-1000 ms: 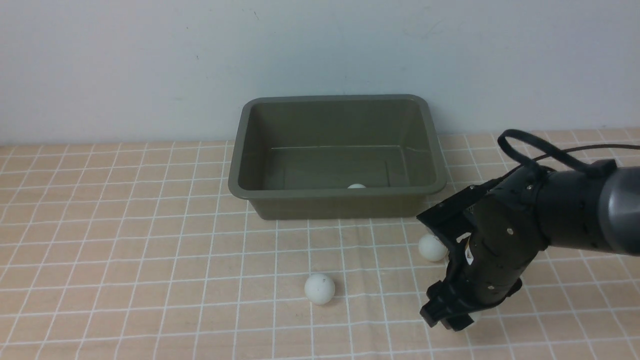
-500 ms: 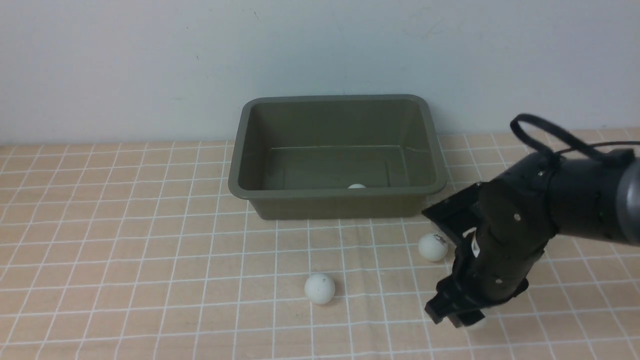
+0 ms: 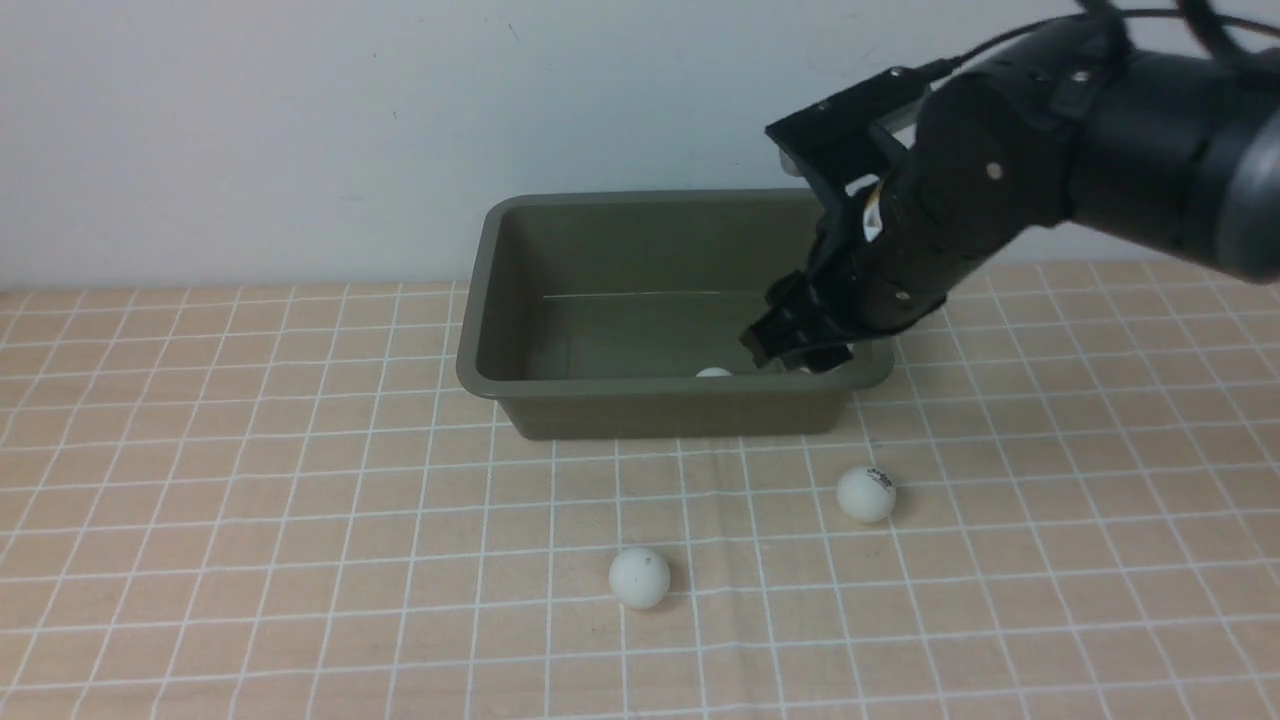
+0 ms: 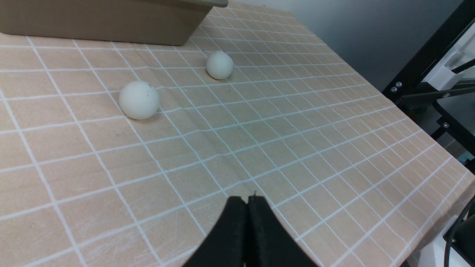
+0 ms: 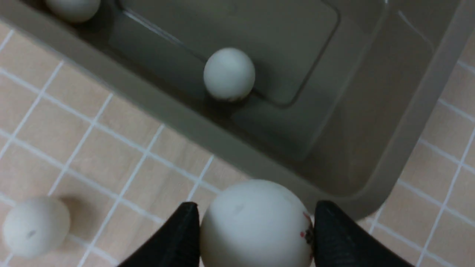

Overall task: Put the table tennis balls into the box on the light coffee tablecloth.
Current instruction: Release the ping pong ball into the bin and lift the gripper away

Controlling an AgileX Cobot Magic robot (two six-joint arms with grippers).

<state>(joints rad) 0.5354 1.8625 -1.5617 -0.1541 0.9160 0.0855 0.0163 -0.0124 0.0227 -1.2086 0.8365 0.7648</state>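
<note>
- Right wrist view: right gripper [image 5: 255, 218] clamps a white ball [image 5: 252, 230] above the box [image 5: 167, 96] corner.
- Left gripper [image 4: 248, 204] pinched shut over the tablecloth [image 4: 297, 148].

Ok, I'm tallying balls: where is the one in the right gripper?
The held ball is clamped in the right gripper, above the near right corner of the box, right of centre in the front view.

We see the box [image 3: 650, 412] as smooth olive plastic with a soft sheen. Each ball [image 3: 640, 577] is matt white plastic. The tablecloth [image 3: 250, 520] looks woven and slightly rough.
</note>
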